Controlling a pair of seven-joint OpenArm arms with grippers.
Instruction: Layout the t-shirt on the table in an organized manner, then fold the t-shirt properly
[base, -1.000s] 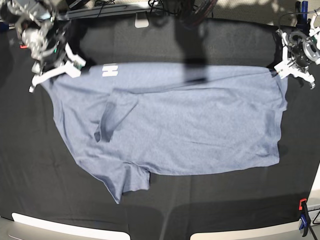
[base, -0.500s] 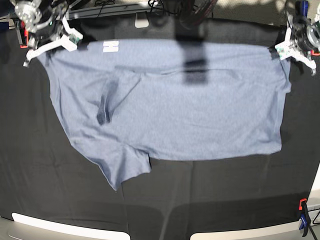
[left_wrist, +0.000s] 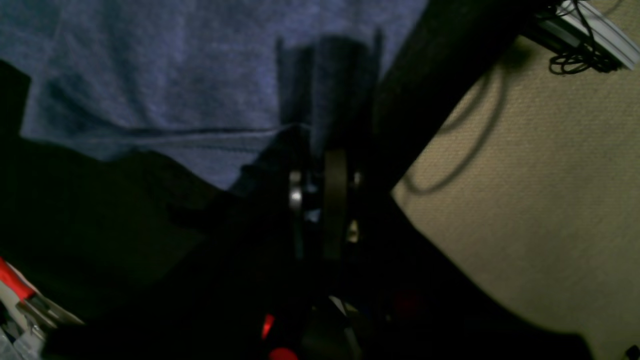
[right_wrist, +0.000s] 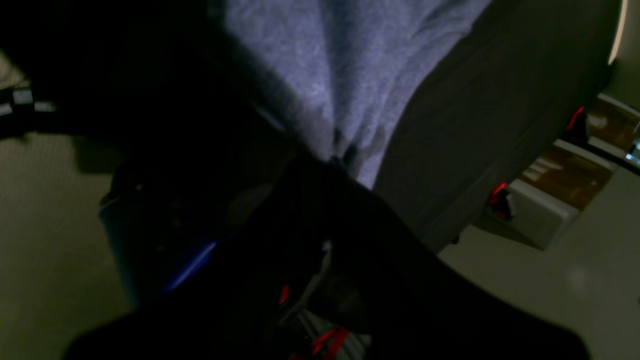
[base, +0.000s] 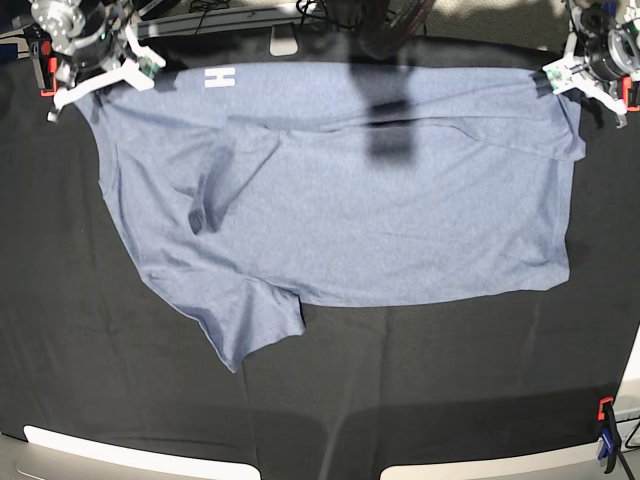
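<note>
The light blue-grey t-shirt lies spread wide on the black table, its far edge stretched along the table's far side. A white "H" shows near its top left. One sleeve is folded onto the body and another sticks out toward the front left. My right gripper is shut on the shirt's far left corner. My left gripper is shut on the far right corner, pinching the hem.
An orange and blue clamp sits at the front right table edge and a red clamp at the far left. A white base stands at the far edge. Beige carpet lies beyond the table.
Both grippers have pulled the shirt's edge toward the table's far side. The whole shirt slid that way and its far edge drew straighter.
</note>
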